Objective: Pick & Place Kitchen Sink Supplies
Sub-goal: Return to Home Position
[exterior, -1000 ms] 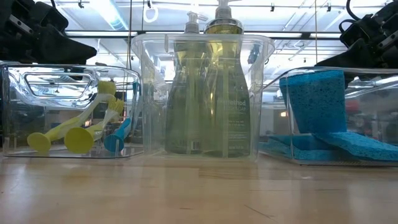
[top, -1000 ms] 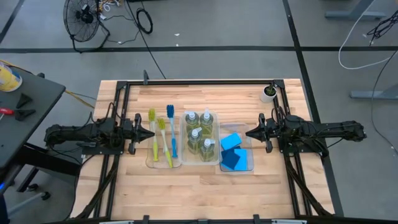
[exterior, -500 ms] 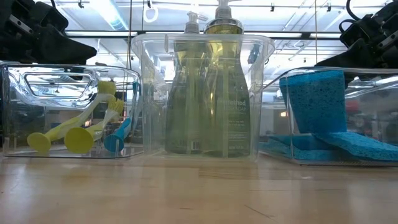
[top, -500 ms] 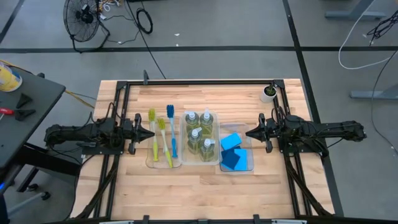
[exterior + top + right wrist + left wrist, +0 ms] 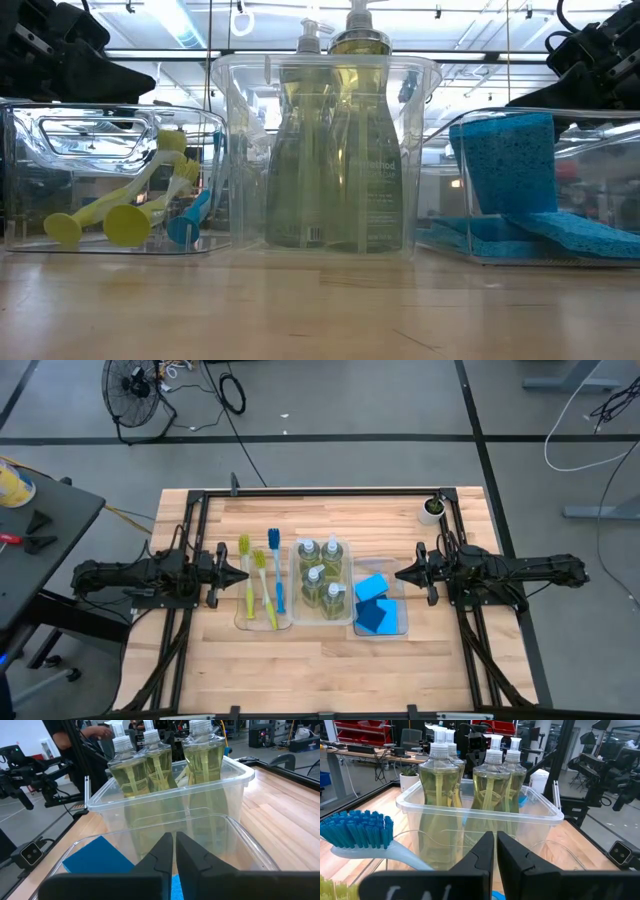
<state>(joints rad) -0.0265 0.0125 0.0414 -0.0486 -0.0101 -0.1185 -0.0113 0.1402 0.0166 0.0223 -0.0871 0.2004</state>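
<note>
You see the left gripper point(image 5: 242, 574) clenched on nothing at the left of the bench point(image 5: 330, 660), beside the left tray point(image 5: 262, 627) holding three brushes point(image 5: 264, 588); the right gripper point(image 5: 401, 572), clenched and empty, sits beside the right tray point(image 5: 402, 622) of blue sponges point(image 5: 372, 588); four soap bottles point(image 5: 313, 582) stand in the middle tray point(image 5: 294, 585).

The left arm point(image 5: 140, 578) and the right arm point(image 5: 510, 572) are alike: matte black, built of chunky, rounded joint housings linked by slimmer segments. From above, the left gripper point(image 5: 243, 575) and the right gripper point(image 5: 399, 572) each taper to a dark point. Close up, the left fingers point(image 5: 479, 857) are flat black angular wedges with bevelled inner edges, and the right fingers point(image 5: 159, 855) match them. Faint pale marks on the left wrist's dark plate point(image 5: 415, 887) are unreadable.
</note>
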